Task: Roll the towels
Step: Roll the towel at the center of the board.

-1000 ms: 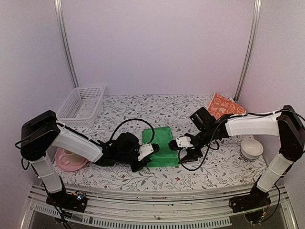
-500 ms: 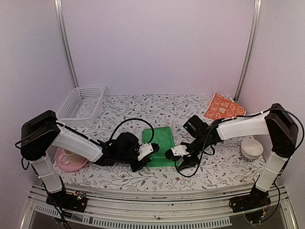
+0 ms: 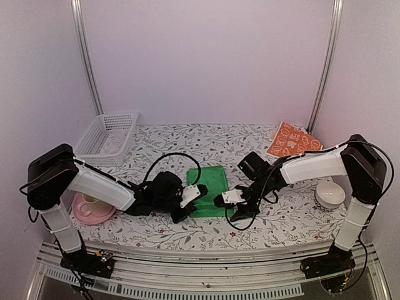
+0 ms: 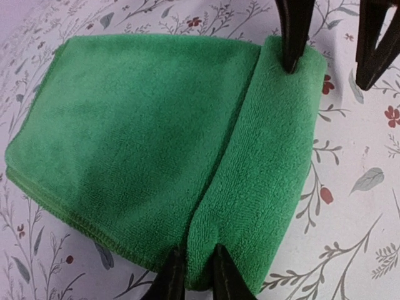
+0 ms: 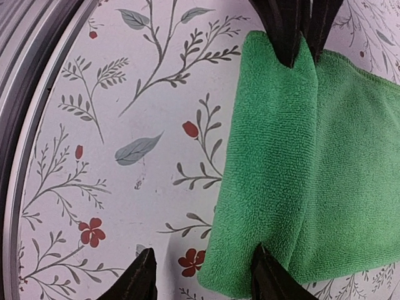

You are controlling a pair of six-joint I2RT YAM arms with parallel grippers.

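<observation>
Both grippers sat low at the near edge of the green towel (image 3: 209, 182), the left gripper (image 3: 200, 190) at its left end and the right gripper (image 3: 220, 200) at its right end, facing each other across it. Beneath them stretched the table (image 3: 187, 140), covered in a pale cloth printed with leaves and small red flowers. A white slatted basket (image 3: 107, 137) stood at the far left of the table, well apart from the arms. The green towel lay near the middle of the table, between the two arms, mostly flat, with its near edge turned over onto itself in one rolled band (image 4: 269, 169) that ran from one gripper to the other. In the left wrist view the left gripper's fingers (image 4: 172, 278) stood close together and just opening at the end of that band, a thin ridge of green cloth between them. In the right wrist view the right gripper's fingers (image 5: 140, 278) stood wide apart and released, one over bare table just beside the towel and the other at the cloth, with the corner of the band between them and not squeezed. The orange towel (image 3: 292, 140), with its white pattern, lay at the far right corner of the table, well apart from both grippers. A pink plate (image 3: 94, 211) rested near the left arm at the table's near left, and a small white bowl (image 3: 329, 195) stood on the right side, beside the right arm.
</observation>
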